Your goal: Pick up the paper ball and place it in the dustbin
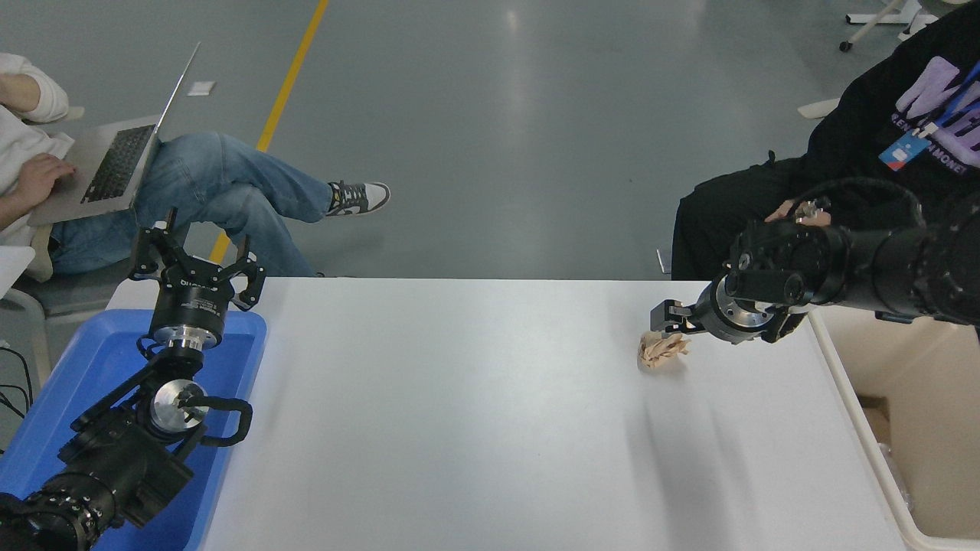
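Right gripper (664,324) above ball (662,348), not touching it; jaw opening unclear. Centre over ball before closing. Left gripper (195,264) parked, open.

Grey glossy floor (498,138) filling the upper half, overhead light reflecting off it in pale streaks. Yellow line (283,99) running diagonally across the floor at upper left. White surface (475,413) taking up the lower half. Person in jeans (207,191) sitting at far left, typing on a laptop (122,161). Person in black (880,145) sitting at far right. White wheeled furniture base (880,19) showing at the top right corner.
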Controlling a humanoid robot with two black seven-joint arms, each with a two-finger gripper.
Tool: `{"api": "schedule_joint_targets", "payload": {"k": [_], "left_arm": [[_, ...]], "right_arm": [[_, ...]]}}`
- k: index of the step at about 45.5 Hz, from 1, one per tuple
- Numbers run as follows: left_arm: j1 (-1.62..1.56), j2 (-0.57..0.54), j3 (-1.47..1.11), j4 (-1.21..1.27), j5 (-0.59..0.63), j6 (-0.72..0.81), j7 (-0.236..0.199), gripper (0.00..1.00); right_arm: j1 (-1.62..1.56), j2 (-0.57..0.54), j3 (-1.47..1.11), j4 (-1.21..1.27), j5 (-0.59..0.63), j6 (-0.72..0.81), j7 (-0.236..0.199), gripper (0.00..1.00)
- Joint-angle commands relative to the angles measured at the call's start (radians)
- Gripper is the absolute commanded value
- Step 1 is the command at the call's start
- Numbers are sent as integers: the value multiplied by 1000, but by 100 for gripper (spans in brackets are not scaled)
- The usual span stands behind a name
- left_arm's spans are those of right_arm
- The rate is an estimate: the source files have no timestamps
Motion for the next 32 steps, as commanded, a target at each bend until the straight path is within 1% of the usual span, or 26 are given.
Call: {"api": "schedule_joint_targets", "payload": {"k": [1, 4, 9, 14, 18, 22, 29, 32], "left_arm": [[0, 0, 0, 1, 0, 0, 1, 99], [0, 0, 0, -1, 0, 0, 0, 99], [0, 0, 0, -1, 0, 0, 1, 99], [0, 0, 0, -1, 0, 0, 1, 99], [-1, 0, 0, -1, 0, 0, 0, 99], [0, 0, 0, -1, 0, 0, 1, 99], [0, 0, 0, -1, 0, 0, 0, 99], [0, 0, 0, -1, 0, 0, 1, 99]], "right_arm": [[-146, 45, 135, -144, -16, -107, -2, 100], [-200, 54, 203, -204, -16, -110, -6, 100], [-281, 106, 272, -328, -17, -110, -6, 100], [-317, 106, 307, -402, -20, -110, -9, 100], [-330, 106, 309, -440, -29, -112, -15, 94], [-350, 106, 301, -485, -33, -112, -19, 94], [-367, 106, 291, -494, -33, -112, -61, 94], [-375, 106, 291, -494, -34, -112, -65, 94]]}}
